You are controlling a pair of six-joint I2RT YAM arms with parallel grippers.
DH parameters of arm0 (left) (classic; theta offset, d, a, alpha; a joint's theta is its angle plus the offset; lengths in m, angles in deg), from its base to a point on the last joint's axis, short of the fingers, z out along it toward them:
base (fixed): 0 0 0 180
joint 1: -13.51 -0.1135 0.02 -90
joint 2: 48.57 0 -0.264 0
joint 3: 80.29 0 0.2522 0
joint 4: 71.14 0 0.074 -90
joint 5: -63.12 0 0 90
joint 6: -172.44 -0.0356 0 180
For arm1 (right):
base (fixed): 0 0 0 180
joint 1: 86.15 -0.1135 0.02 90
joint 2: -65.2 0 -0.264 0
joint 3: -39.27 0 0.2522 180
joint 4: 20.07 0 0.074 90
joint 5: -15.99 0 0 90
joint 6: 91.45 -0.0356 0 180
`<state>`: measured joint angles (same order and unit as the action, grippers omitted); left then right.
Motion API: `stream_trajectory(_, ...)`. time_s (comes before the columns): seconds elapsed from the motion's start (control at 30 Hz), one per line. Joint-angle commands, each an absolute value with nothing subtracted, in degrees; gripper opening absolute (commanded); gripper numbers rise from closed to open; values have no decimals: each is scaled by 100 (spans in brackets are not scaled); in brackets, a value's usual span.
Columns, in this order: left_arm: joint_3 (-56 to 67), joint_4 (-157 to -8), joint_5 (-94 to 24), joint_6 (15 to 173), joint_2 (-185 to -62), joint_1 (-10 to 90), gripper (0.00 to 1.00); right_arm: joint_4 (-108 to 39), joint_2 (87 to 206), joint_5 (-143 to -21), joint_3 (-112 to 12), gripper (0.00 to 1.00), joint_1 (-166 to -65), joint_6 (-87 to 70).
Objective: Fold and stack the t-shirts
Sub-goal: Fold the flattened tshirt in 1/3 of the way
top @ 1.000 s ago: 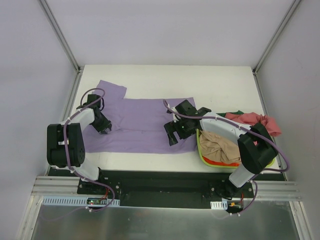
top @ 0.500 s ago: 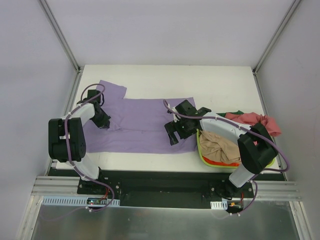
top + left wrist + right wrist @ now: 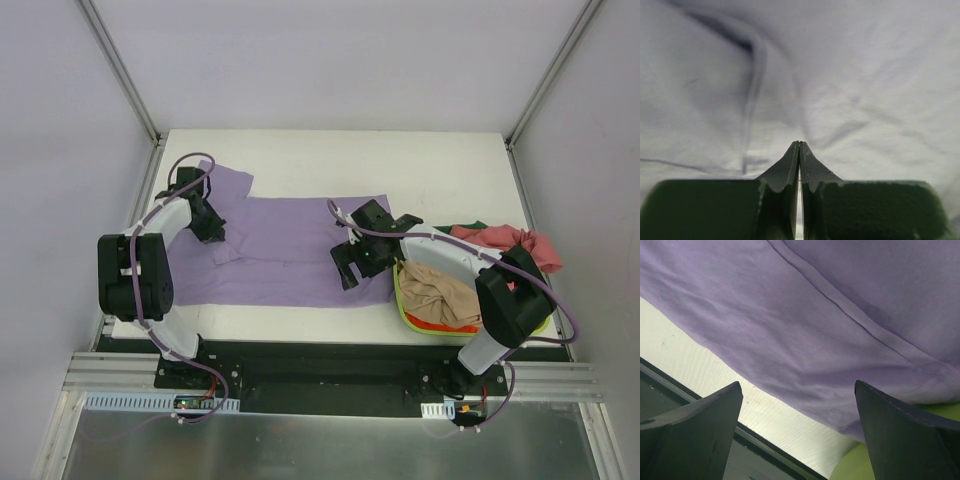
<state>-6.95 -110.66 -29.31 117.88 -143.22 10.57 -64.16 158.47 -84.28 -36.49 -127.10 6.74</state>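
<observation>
A large lavender t-shirt [image 3: 290, 250] lies spread flat across the table's middle and left. My left gripper [image 3: 211, 233] is shut on the cloth near the shirt's left sleeve. In the left wrist view its tips [image 3: 799, 145] meet against the lavender t-shirt [image 3: 840, 75], which fills the frame. My right gripper [image 3: 350, 266] is open and empty, low over the shirt's right part. In the right wrist view the gripper [image 3: 800, 432] sits over the shirt's hem [image 3: 815, 315]. A tan t-shirt [image 3: 440, 290] lies in the basket. A pinkish-red t-shirt [image 3: 505, 241] and a dark green one [image 3: 476, 226] lie behind it.
The lime-green basket [image 3: 398, 296] stands at the front right, touching the lavender shirt's right edge, and shows in the right wrist view [image 3: 860, 467]. The white table [image 3: 350, 160] ends at a black front rail [image 3: 320, 350]. Grey walls close in the left, right and back.
My left gripper has moved away from me along the shirt's left side, pulling the cloth so that a fold has formed there. The right arm has barely moved.
</observation>
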Motion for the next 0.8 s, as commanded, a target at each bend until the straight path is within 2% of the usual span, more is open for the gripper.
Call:
stream_trajectory(0.0, 105, -10889, -3232, 11602, -14690, 1272, 0, -6538, 15687, -8316, -3637, 96, -12658, 743)
stream_trajectory(0.13, 720, -11037, -3574, 11505, -15147, 1307, 0, -6573, 15661, -8263, -3637, 96, -12640, 743)
stream_trajectory(0.27, 249, -11135, -3331, 11496, -14615, 1316, 1, -6591, 15669, -8245, -3619, 96, -12632, 769)
stream_trajectory(0.3, 64, -11153, -3086, 11513, -14395, 1316, 11, -6591, 15678, -8263, -3637, 96, -12623, 769)
stream_trajectory(0.4, -534, -11197, -2566, 11504, -13666, 1298, 35, -6591, 15722, -8333, -3646, 96, -12623, 769)
stream_trajectory(0.43, -753, -11197, -2504, 11513, -13454, 1290, 38, -6582, 15731, -8350, -3637, 96, -12623, 769)
stream_trajectory(0.63, -1484, -11206, -2291, 11566, -13206, 1141, 37, -6556, 15819, -8456, -3646, 96, -12632, 743)
stream_trajectory(0.77, -1353, -11206, -2433, 11575, -13618, 1079, 28, -6547, 15836, -8465, -3611, 96, -12623, 743)
